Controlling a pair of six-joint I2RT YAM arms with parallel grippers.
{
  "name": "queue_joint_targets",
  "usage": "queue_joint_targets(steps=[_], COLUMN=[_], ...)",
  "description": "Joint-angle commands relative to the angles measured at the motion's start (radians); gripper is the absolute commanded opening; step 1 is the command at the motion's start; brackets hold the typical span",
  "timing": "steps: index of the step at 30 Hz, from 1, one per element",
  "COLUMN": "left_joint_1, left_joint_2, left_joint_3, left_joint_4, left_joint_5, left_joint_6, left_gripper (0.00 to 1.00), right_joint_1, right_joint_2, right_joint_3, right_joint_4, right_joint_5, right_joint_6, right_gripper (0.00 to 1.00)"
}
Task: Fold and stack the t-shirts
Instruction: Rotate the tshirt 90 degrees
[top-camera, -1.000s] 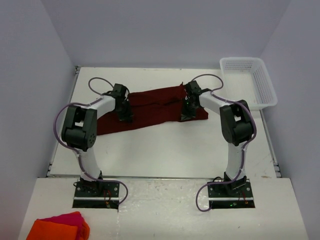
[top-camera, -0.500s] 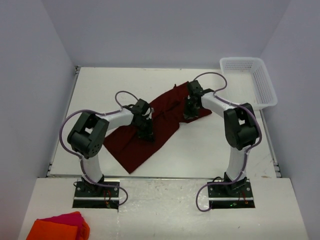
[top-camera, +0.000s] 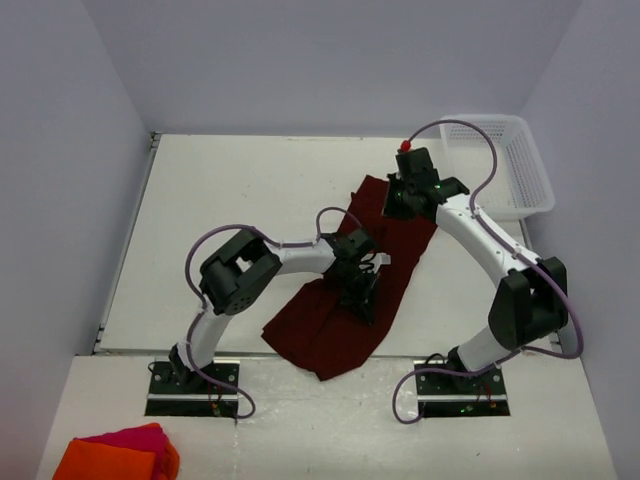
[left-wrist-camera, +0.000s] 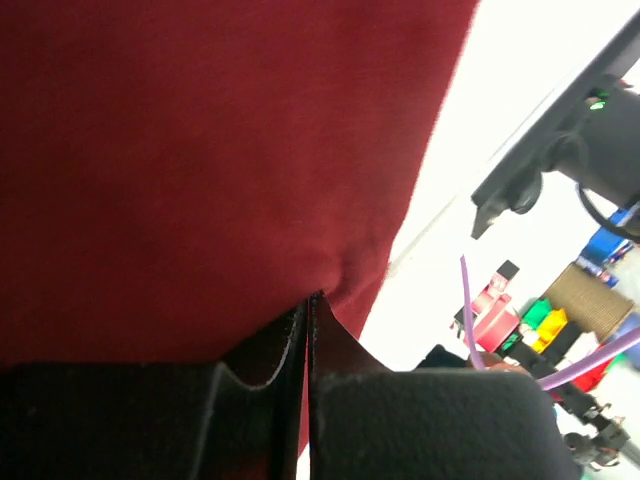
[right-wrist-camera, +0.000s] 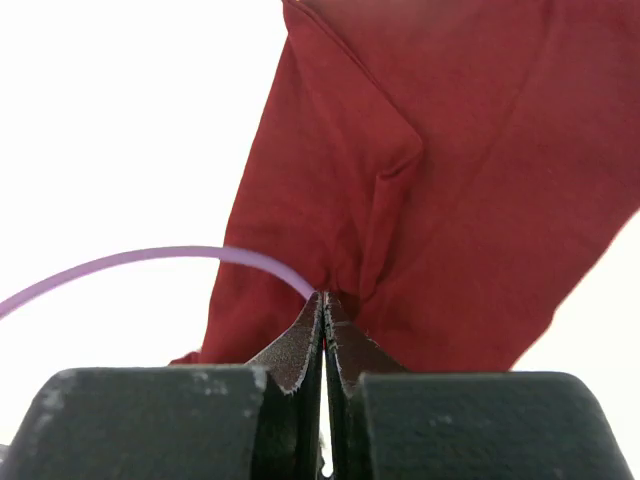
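The white flat desk (top-camera: 250, 200) carries the dark maroon soft-fabric t-shirt (top-camera: 320, 338). The shirt lies as a steep diagonal band from right of centre down to the lower middle, near the desk's front edge. The view from a second ago has it almost level across the upper middle, so the shirt is now swung round and drawn nearer. I judge this is repositioning for a fold, with no fold made yet.

The left arm (top-camera: 240, 275) curls inward from the lower left, and the left pincer (top-camera: 362, 298) is pressed together on cloth at mid-band. The right arm (top-camera: 490, 240) stretches toward the upper right, where the right pincer (top-camera: 398, 205) hovers shut and empty above the shirt's upper end.
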Motion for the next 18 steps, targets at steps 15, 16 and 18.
queue_joint_targets(steps=[15, 16, 18], left_joint_1=[0.216, 0.221, 0.229], left_joint_2=[-0.003, 0.023, 0.068], left_joint_3=[0.505, 0.581, 0.643], left_joint_4=[-0.228, -0.25, -0.293], left_joint_5=[0.058, 0.055, 0.032], left_joint_6=[0.26, 0.278, 0.307], left_gripper=[0.0, 0.0, 0.0], right_joint_1=[0.001, 0.001, 0.001], right_joint_2=[-0.246, -0.275, -0.359], right_joint_3=[-0.156, -0.168, -0.186], right_joint_4=[-0.018, 0.003, 0.012], right_joint_5=[0.089, 0.089, 0.072], right_joint_6=[0.027, 0.032, 0.032], right_gripper=[0.0, 0.0, 0.0])
